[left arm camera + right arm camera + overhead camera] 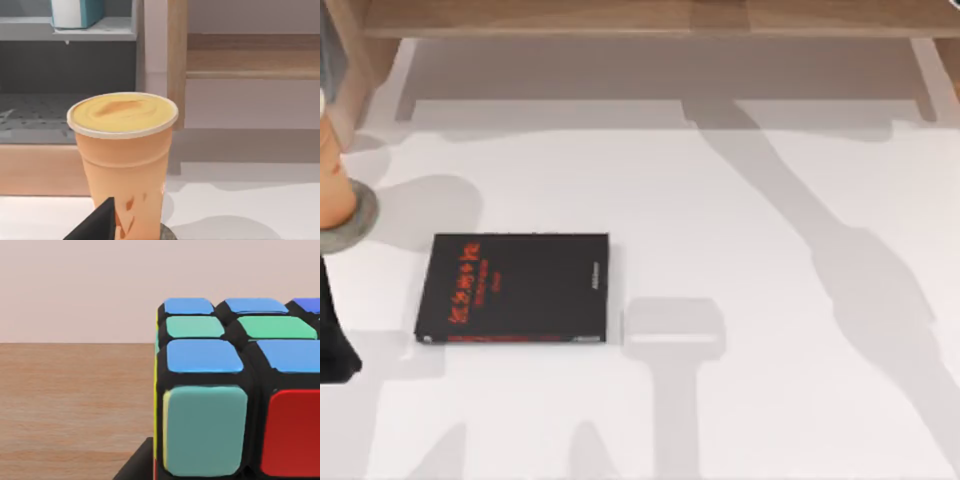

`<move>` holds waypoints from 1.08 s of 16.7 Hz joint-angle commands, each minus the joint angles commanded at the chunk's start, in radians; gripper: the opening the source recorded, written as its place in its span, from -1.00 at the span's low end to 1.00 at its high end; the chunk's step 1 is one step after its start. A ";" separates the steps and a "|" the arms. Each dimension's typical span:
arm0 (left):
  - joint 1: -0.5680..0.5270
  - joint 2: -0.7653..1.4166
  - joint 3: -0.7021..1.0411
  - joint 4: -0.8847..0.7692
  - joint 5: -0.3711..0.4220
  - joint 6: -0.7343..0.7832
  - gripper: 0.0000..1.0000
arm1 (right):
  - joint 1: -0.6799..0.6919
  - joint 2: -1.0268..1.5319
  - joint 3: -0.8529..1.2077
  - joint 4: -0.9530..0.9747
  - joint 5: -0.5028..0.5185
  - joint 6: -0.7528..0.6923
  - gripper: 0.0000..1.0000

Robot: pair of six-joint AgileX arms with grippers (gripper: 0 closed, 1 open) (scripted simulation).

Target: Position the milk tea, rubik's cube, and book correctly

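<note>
You had the black book [517,288] lying flat on the white counter [770,300], its red lettering too small to read. Open counter stretched to its right. The milk tea [124,160], an orange-brown cup with a paler yellow top, stood on the grey coaster [350,218] at the counter's left edge, in front of a wooden shelf [250,55]. Whether your left pincer gripped it, you could not tell. The rubik's cube [235,390], with blue, green, teal and red tiles, sat close before your right wrist camera, over a wooden surface [75,405]; that pincer's grip was also unclear.

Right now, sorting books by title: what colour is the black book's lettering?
Red, clearest in the top view on the black book.
</note>
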 joint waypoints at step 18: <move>0.000 0.000 0.000 0.000 0.000 0.000 1.00 | 0.000 0.000 0.000 0.000 0.000 0.000 1.00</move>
